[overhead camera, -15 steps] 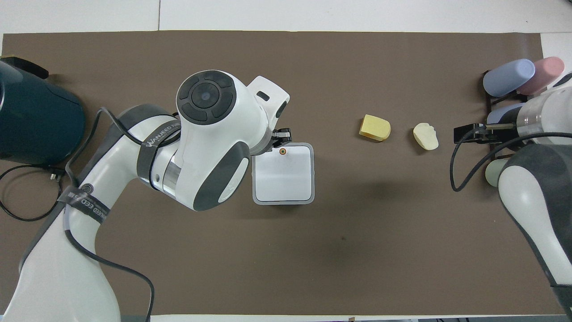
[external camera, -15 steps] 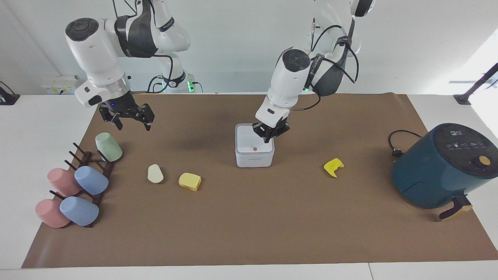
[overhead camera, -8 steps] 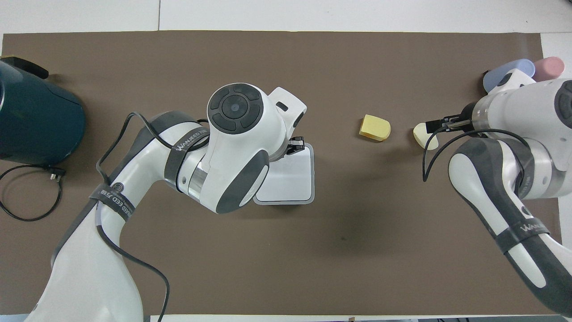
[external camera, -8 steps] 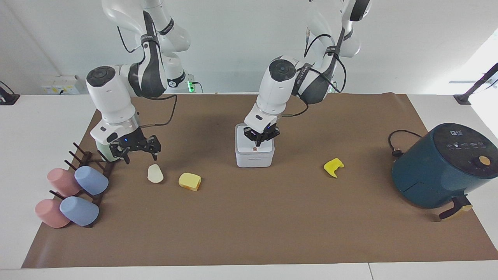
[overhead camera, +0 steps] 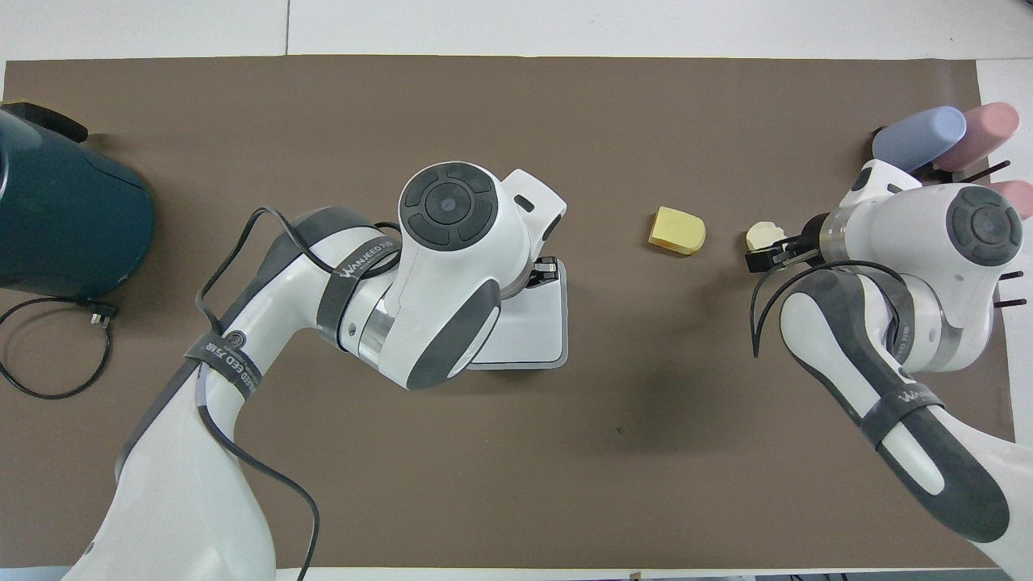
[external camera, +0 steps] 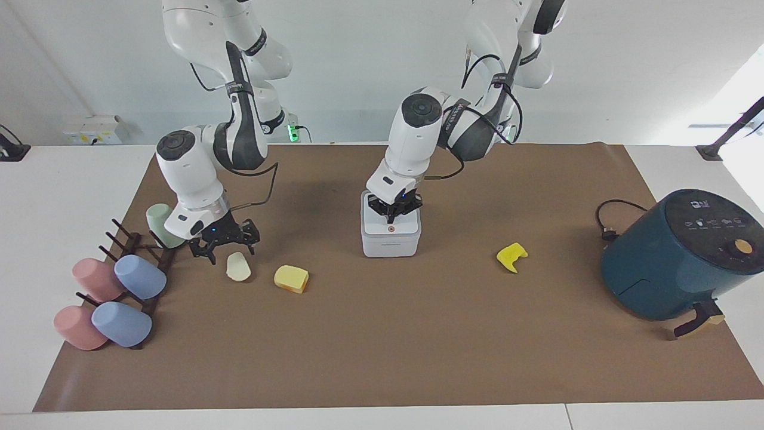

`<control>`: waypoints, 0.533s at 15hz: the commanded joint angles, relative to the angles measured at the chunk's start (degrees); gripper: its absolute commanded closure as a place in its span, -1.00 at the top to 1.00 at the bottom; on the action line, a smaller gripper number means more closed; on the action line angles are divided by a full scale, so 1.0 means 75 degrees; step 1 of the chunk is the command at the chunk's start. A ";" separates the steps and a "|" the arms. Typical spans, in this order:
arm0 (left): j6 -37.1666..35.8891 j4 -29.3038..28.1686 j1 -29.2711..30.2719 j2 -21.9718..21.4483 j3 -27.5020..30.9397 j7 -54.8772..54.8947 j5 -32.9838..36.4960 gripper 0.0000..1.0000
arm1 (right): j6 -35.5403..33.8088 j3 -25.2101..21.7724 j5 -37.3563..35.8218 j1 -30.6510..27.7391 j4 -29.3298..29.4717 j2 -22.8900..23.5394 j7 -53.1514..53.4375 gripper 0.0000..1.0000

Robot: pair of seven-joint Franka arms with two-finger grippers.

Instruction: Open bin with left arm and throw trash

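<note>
The white bin (external camera: 391, 240) stands mid-mat with its lid flat and closed, the orange dot (external camera: 391, 228) showing. My left gripper (external camera: 394, 217) is shut, tips down on the lid right beside the dot. In the overhead view the left arm covers most of the bin (overhead camera: 537, 327), and the gripper (overhead camera: 544, 271) shows at the lid's edge. My right gripper (external camera: 228, 253) is open, low over the mat, just above the cream-white trash lump (external camera: 238, 267). A pale yellow block (external camera: 291, 279) lies beside that lump. A bright yellow bent piece (external camera: 512, 257) lies toward the left arm's end.
A teal air fryer (external camera: 674, 257) with its cord (external camera: 609, 222) stands at the left arm's end. A dark rack with several pastel cups (external camera: 119, 280) sits at the right arm's end, close to the right gripper. A brown mat (external camera: 388, 346) covers the table.
The right arm has swung down from high over the green cup to the cream-white lump. The left gripper has come down onto the lid by the orange dot, staying shut.
</note>
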 commanded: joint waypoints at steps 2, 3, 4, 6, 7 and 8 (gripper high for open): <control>-0.0045 -0.0014 -0.0151 0.0049 0.0132 -0.0068 0.0154 -1.00 | 0.0451 0.0024 0.0533 -0.0138 -0.0067 0.0293 -0.1475 1.00; -0.0045 -0.0014 -0.0151 0.0049 0.0132 -0.0068 0.0154 -1.00 | 0.0488 0.0024 0.0533 -0.0138 -0.0067 0.0328 -0.1687 1.00; -0.0045 -0.0014 -0.0151 0.0049 0.0132 -0.0068 0.0154 -1.00 | 0.0500 0.0024 0.0533 -0.0138 -0.0067 0.0329 -0.1724 1.00; -0.0045 -0.0049 -0.0151 0.0049 0.0132 -0.0068 0.0154 -1.00 | 0.0511 0.0024 0.0533 -0.0138 -0.0137 0.0329 -0.1771 0.59; -0.0033 -0.0084 -0.0151 0.0049 0.0132 -0.0068 0.0166 -1.00 | 0.0546 0.0024 0.0533 -0.0138 -0.0195 0.0329 -0.1876 -0.15; -0.0033 -0.0108 -0.0163 0.0049 0.0132 -0.0056 0.0293 -1.00 | 0.0628 0.0024 0.0545 -0.0184 -0.0219 0.0317 -0.1912 -0.93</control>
